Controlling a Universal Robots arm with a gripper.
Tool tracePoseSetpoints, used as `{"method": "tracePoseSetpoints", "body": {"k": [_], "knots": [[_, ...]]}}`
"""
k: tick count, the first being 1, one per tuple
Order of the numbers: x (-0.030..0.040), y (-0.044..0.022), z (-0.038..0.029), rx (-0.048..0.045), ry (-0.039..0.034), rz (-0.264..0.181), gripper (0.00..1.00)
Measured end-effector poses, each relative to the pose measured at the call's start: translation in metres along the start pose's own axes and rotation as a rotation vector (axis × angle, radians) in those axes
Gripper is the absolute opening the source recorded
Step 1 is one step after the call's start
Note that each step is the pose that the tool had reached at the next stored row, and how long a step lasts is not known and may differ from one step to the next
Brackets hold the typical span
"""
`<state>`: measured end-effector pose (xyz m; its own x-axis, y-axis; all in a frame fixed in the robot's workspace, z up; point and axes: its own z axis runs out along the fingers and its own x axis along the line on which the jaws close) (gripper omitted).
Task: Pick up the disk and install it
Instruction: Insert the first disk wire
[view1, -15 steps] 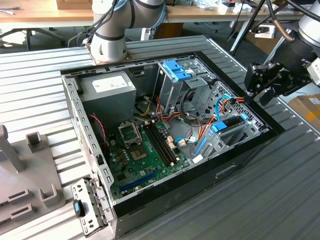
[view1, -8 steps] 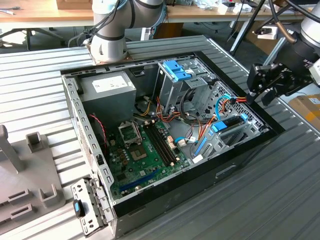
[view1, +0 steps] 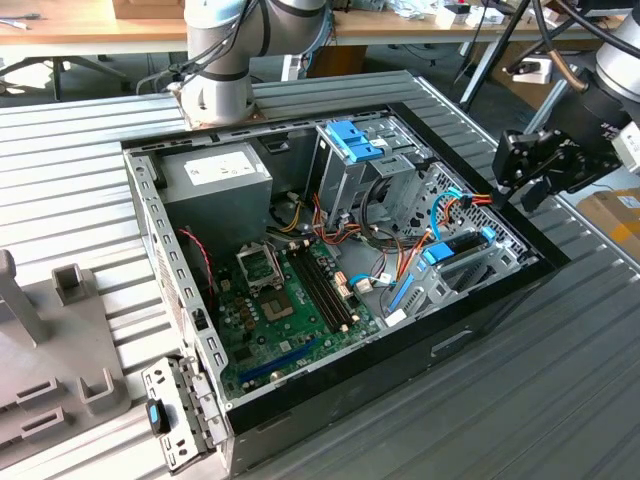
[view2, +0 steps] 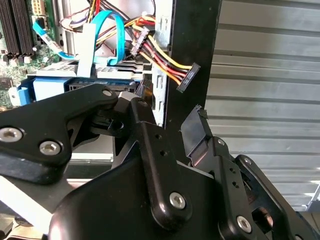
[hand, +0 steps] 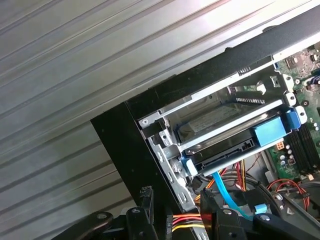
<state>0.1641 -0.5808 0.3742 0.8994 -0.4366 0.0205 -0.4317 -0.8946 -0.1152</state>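
While working this close to the wall of the open computer case (view1: 430, 350) on the ribbed bench (view1: 560, 400), go slowly and stay square to the drive cage (hand: 165, 150) — no sideways load on its thin metal rails. Find the disk (hand: 225, 150) lodged in a slot of that cage, at the case's corner on the exterior view's right, black body level between its blue carrier ends; judged from that, close to seated. Note the gripper (view1: 515, 180) just outside the case wall beside that slot, fingers apart and clamped on nothing. Press, if at all, on the carrier's end, never on the drive's connector edge. Mind the cable bundle (view2: 157, 56) and its loose black connector (view2: 187, 77) hanging near the fingertips (view2: 195, 127) — told best from the second wrist view; for the broad layout of case and arm, look to the exterior view. Take from the first wrist view the slot's depth and the blue end tab (hand: 270, 131) against the cage front.
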Motion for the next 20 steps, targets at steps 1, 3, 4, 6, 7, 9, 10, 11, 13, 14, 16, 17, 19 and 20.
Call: {"method": "tracePoseSetpoints", "body": {"k": [1, 3, 4, 6, 7, 9, 10, 11, 13, 14, 16, 17, 19, 20], "knots": [[0.0012, -0.0029, 0.0011, -0.0001, 0.0, 0.0, 0.5], [0.0012, -0.006, 0.0033, 0.0, 0.0, 0.0, 0.5], [0.0013, -0.0068, 0.0041, -0.0001, 0.0, 0.0, 0.5], [0.0028, -0.0083, 0.006, 0.0002, -0.0001, 0.0, 0.5], [0.0062, -0.0101, 0.0069, -0.0002, 0.0002, 0.0, 0.5], [0.0095, -0.0112, 0.0076, 0.0, 0.0001, 0.0, 0.5], [0.01, -0.0102, 0.0076, 0.0001, 0.0, 0.0, 0.5], [0.0101, -0.0099, 0.0076, 0.0001, 0.0, 0.001, 0.5], [0.0101, -0.0099, 0.0076, -0.0001, 0.0004, 0.003, 0.5], [0.0101, -0.01, 0.0076, 0.0, 0.0004, 0.004, 0.5], [0.0092, -0.0115, 0.0076, -0.0003, 0.0006, 0.004, 0.5], [0.0086, -0.0127, 0.0079, -0.0001, 0.0004, 0.004, 0.5], [0.0082, -0.0136, 0.008, 0.0, 0.0004, 0.004, 0.5], [0.0082, -0.0137, 0.008, -0.0001, 0.0004, 0.004, 0.5]]}}
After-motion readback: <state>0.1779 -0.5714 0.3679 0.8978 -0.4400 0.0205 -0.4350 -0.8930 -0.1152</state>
